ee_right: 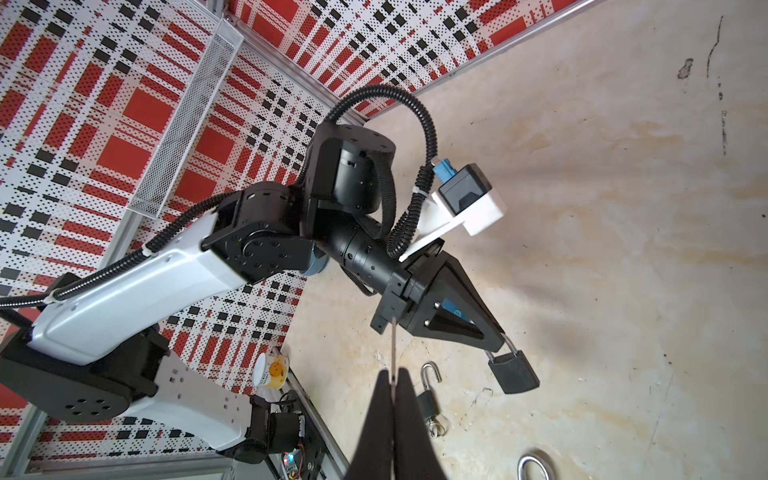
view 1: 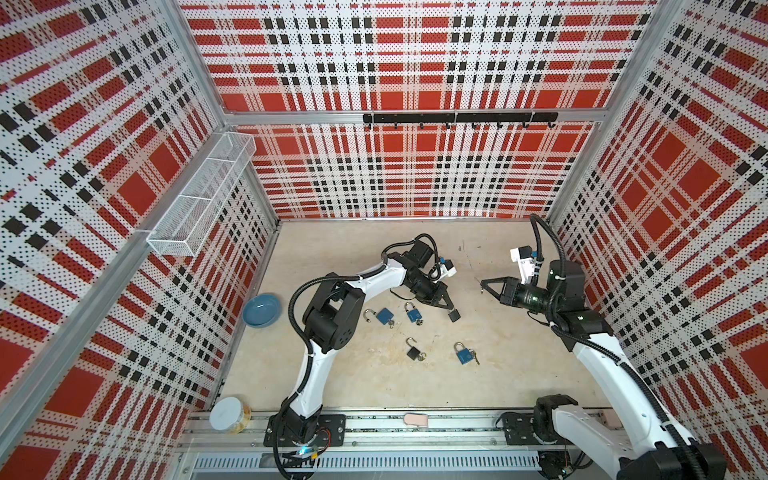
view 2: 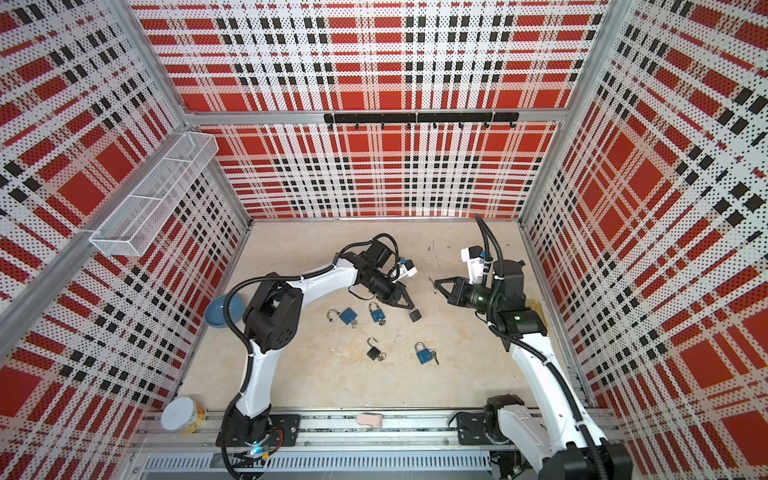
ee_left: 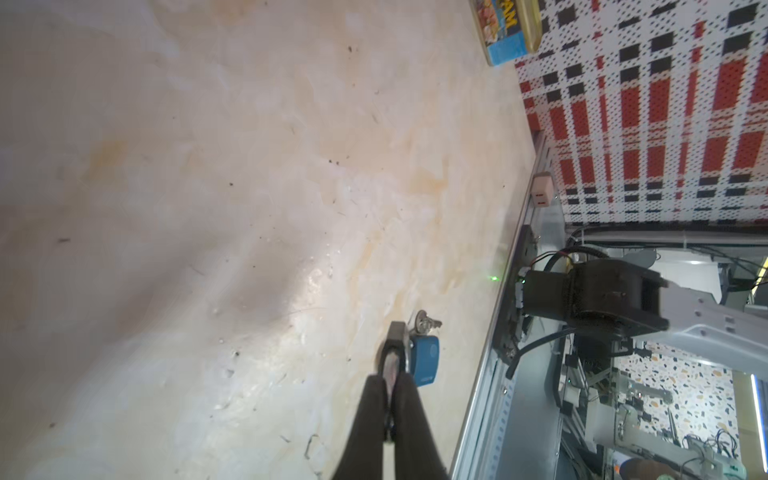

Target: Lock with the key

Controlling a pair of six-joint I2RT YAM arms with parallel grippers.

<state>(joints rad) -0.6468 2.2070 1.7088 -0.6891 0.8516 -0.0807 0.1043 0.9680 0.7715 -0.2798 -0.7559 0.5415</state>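
My left gripper point(view 1: 450, 308) point(ee_right: 500, 347) is shut on the shackle of a black padlock point(view 1: 454, 316) point(ee_right: 513, 372), which hangs below the fingertips well clear of the floor. In the left wrist view the padlock point(ee_left: 397, 338) pokes out past the shut fingers point(ee_left: 374, 407). My right gripper point(view 1: 483, 284) point(ee_right: 392, 376) is shut on a thin metal key point(ee_right: 392, 347), seen edge-on, its blade pointing toward the left gripper. A gap of bare floor separates the key from the padlock in both top views.
Several other padlocks lie on the floor: an open blue one point(view 1: 384, 316), a blue one point(view 1: 411, 312), an open black one point(view 1: 414, 352) and a blue one with keys point(view 1: 462, 353) point(ee_left: 424, 359). A blue bowl point(view 1: 262, 311), a white jar point(view 1: 227, 414) and a tin point(ee_left: 509, 29) stand near the walls.
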